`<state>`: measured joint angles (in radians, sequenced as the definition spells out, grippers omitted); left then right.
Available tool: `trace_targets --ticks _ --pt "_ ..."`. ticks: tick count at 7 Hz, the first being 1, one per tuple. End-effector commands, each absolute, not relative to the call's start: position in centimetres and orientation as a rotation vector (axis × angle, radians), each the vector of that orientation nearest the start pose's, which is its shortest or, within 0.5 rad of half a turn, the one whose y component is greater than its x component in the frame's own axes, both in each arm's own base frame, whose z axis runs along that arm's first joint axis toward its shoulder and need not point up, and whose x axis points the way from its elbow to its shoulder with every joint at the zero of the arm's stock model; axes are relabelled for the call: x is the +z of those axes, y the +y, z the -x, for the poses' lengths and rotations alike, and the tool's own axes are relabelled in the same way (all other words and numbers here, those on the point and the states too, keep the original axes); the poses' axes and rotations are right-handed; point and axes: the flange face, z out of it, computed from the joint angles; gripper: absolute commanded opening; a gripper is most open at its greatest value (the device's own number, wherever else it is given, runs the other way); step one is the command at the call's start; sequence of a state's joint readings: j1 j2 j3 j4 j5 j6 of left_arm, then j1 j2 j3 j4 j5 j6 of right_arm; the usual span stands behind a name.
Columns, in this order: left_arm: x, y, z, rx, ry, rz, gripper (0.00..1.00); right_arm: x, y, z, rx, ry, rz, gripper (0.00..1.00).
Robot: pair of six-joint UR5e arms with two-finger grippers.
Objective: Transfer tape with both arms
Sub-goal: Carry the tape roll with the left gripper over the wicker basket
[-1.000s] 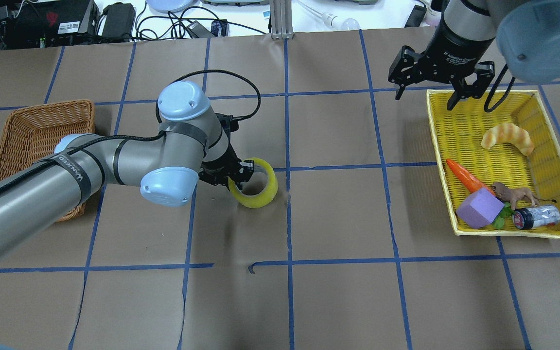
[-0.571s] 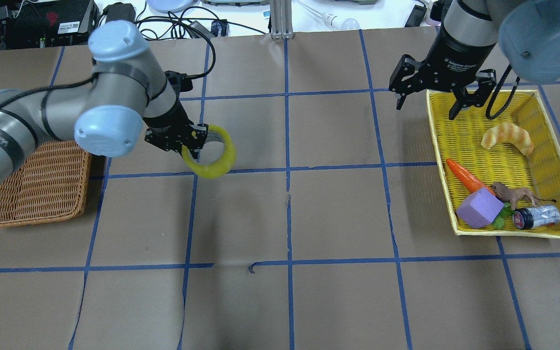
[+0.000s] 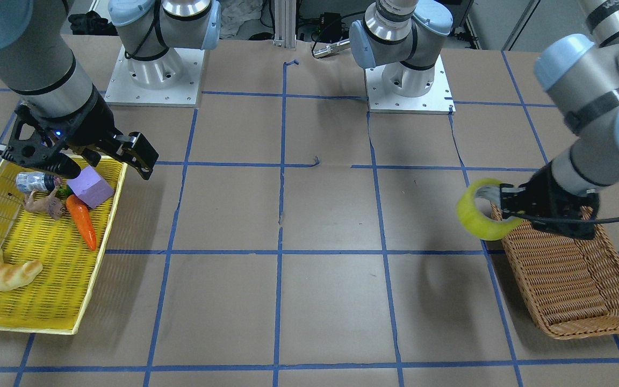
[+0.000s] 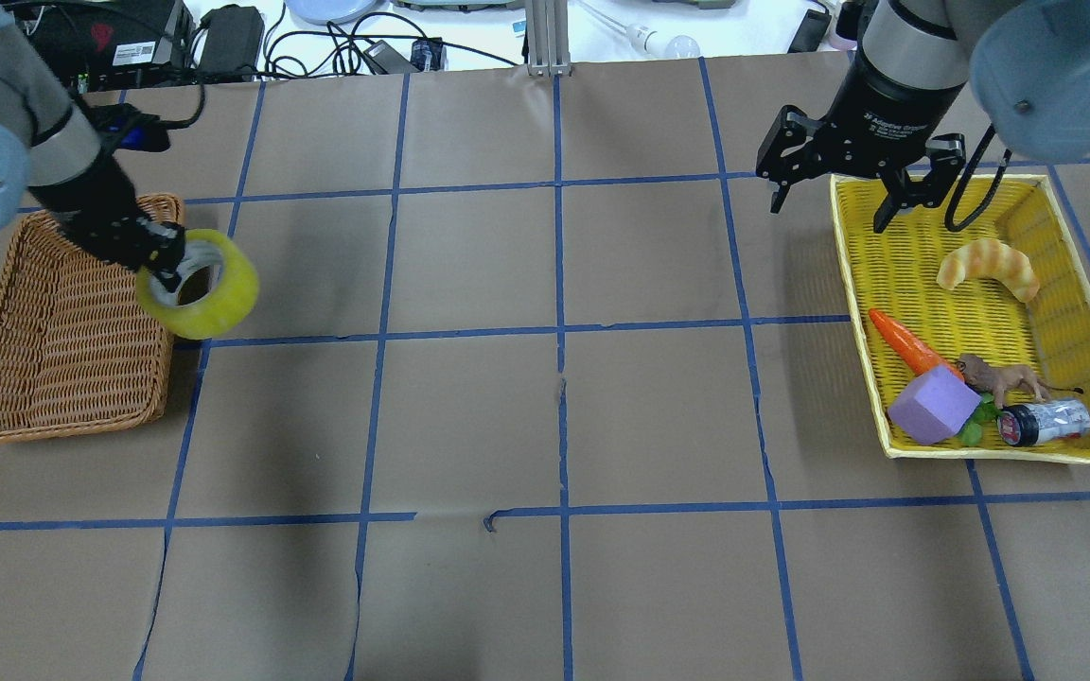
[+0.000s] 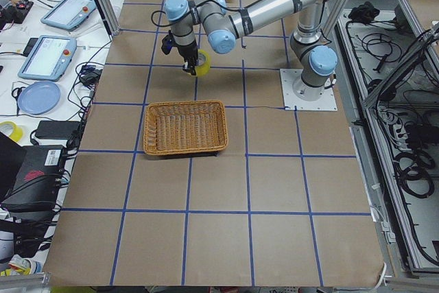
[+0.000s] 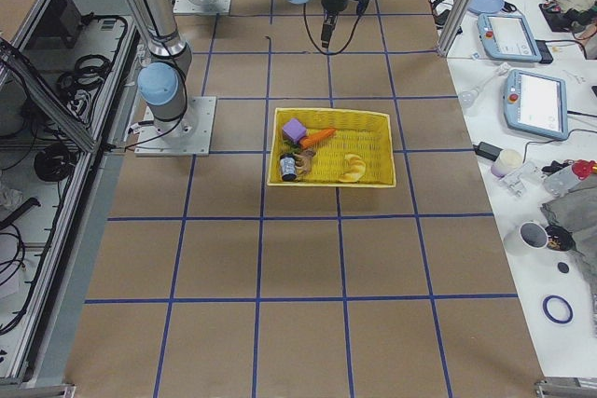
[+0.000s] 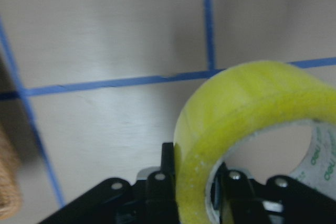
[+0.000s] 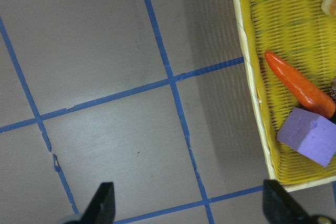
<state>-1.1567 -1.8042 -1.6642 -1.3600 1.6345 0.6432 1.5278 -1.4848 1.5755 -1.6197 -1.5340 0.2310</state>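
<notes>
Seen from overhead, the wicker basket lies at the nine o'clock side of the desk. The tape hangs over the basket's rim, at about two o'clock from its middle. It is off the desk and part inside, part outside the rim line. The left end effector is closed on one wall of the ring, one finger in the core and one on the outer face.

The likely trouble is the drop. Let go here, the roll could strike the rim and tip or roll out toward three o'clock. The grip is also narrow and on glossy tape, so a quick swing might let the ring pivot or slip.

At about two o'clock on the desk, the right end effector is spread wide and empty. It hovers over the ten o'clock corner of the yellow tray. The tray holds a croissant, a carrot and a purple block. That arm looks clear of the tape.

The tape rides well above the basket. The left fingertips are hidden behind the roll, and the left wrist view shows only their bases pressed to the wall. Something green under the purple block is too covered to name.
</notes>
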Motion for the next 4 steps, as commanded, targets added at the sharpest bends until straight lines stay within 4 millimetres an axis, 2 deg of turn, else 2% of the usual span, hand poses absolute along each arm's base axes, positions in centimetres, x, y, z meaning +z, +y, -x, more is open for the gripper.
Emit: trace_targets --ticks 1,2,3,4 --pt "31.5 -53.5 -23.2 0.188 3.107 -0.442 0.00 44.6 -52.8 -11.4 0.073 3.085 -0.425 1.00" --pt "28.4 -53.5 -23.9 0.159 3.087 -0.450 0.00 44.6 -52.8 -11.4 0.067 3.084 -0.422 1.00" --pt "24.5 -53.4 -23.8 0.126 3.071 -0.441 0.00 44.7 -52.8 -11.4 0.064 3.084 -0.422 1.00" --pt "21.4 -53.3 -23.7 0.075 3.042 -0.431 0.00 44.7 -52.8 -11.4 0.062 3.082 -0.420 1.00"
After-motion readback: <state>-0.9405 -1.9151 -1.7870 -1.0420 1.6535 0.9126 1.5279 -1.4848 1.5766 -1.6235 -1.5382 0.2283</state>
